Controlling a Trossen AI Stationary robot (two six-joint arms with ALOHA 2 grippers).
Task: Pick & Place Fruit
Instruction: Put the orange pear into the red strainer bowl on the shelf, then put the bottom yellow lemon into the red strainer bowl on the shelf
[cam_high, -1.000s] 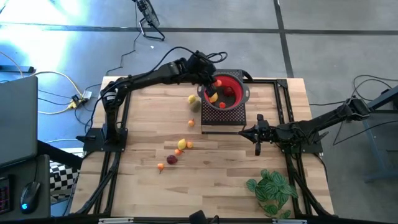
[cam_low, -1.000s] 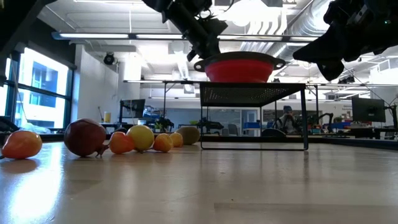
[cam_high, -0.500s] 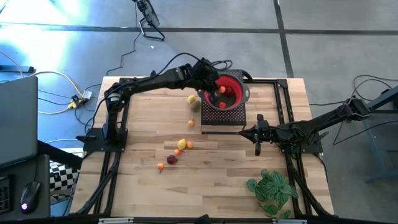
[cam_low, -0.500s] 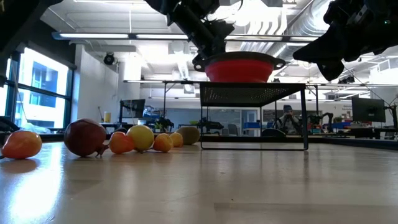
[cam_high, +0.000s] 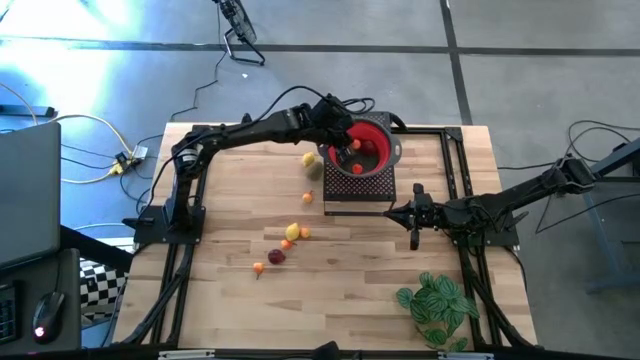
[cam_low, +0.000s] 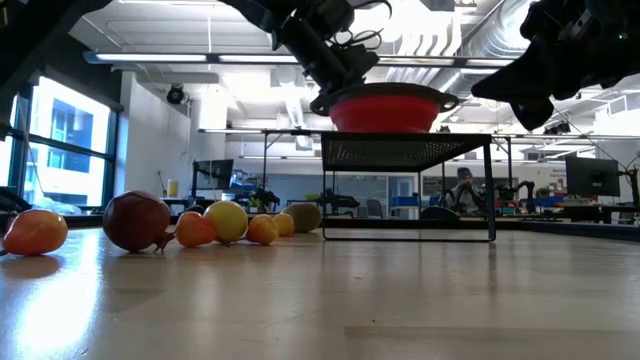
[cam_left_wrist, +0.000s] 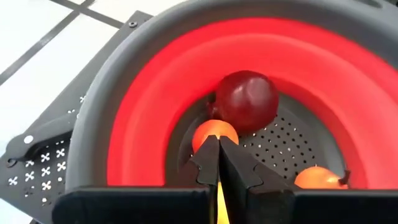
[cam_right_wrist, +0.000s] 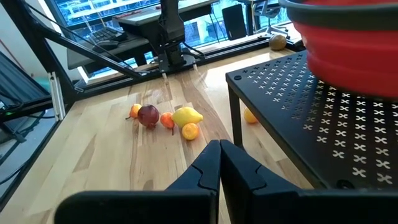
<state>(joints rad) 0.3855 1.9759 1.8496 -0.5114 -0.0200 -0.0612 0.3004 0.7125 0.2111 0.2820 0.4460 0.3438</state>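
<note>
The red bowl (cam_left_wrist: 149, 118) was a soft-looking, ribbed thing with a grey rim and a perforated grey bottom, sitting on a black metal stand (cam_right_wrist: 298, 118) punched with little cross-shaped holes, upper middle of the high view. The worktop (cam_high: 350, 270) was pale wood planks, kinda glossy in the low view. Left tool (cam_high: 343, 143) hung right over the bowl's left edge, fingers clenched together with a sliver of yellow showing between them, but it was pinching nothing and the yellow fruit (cam_left_wrist: 218, 202) lay in the bowl behind them, though I couldn't see much of it. Just past its tips in the bowl sat a smooth dark red fruit (cam_left_wrist: 247, 101), an orange one (cam_left_wrist: 211, 132) touching it, and another orange piece (cam_left_wrist: 317, 178) off to the side. The rest of the fruit on the worktop (cam_high: 290, 235) lay scattered left of the stand, well apart from both tools. Right tool (cam_high: 414, 232) was clenched on nothing, hovering below the stand in the high view, near a leafy green plant (cam_high: 437, 305).
</note>
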